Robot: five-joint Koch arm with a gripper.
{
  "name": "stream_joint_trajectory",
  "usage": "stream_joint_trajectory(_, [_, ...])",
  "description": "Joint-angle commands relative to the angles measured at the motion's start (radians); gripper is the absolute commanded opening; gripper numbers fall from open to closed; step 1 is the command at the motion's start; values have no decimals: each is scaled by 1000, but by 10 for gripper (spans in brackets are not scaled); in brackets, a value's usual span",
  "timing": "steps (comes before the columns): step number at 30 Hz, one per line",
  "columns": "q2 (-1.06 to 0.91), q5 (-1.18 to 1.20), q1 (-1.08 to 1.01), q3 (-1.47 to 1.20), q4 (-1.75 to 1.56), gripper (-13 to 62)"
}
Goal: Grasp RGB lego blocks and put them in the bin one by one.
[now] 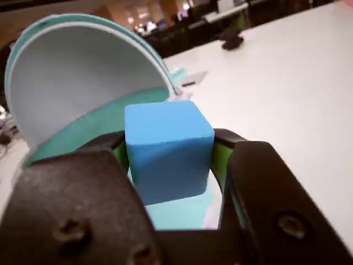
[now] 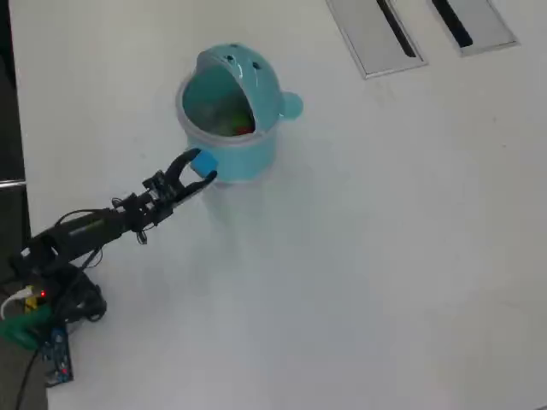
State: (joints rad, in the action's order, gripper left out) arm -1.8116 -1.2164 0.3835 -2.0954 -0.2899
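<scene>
- Your blue block [image 1: 168, 149] sits clamped between the two jaws of the gripper [image 1: 170, 160] — a dark jaw presses each side of it, so the hand is closed on the block.
- In the overhead view the blue block [image 2: 203, 163] is held at the near rim of the bin [image 2: 248, 154], level with its front wall and not yet over the opening, as far as that view tells.
- The wrist view shows the bin's pale inner hood [image 1: 77, 72] rising just beyond the block, with the teal rim directly behind it.
- Inside the bin the overhead view shows a red patch [image 2: 244, 130] and a yellow-green patch [image 2: 224, 124] — likely the other two blocks, already dropped in. They are small and blurred, so you cannot be sure of more than their colours.
- No loose block lies on the table [image 2: 385, 256] in either view.
- Judged from this, you are on the last block: two appear done, and what is left is to carry this one over the rim and let go.
- The arm [image 2: 94, 226] reaches in from the lower left of the overhead view; two grey slotted panels [image 2: 376, 34] lie side by side at the top right.
</scene>
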Motion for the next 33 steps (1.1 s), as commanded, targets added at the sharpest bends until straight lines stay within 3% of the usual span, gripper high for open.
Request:
stream_joint_trajectory(1, [-38,-26,17,123,0,195])
stream_joint_trajectory(18, [101,-370,230,456,179,193])
stream_joint_trajectory(20, [132,-370,236,477,178,164])
stream_joint_trajectory(33, [393,-373,227,750,164,163])
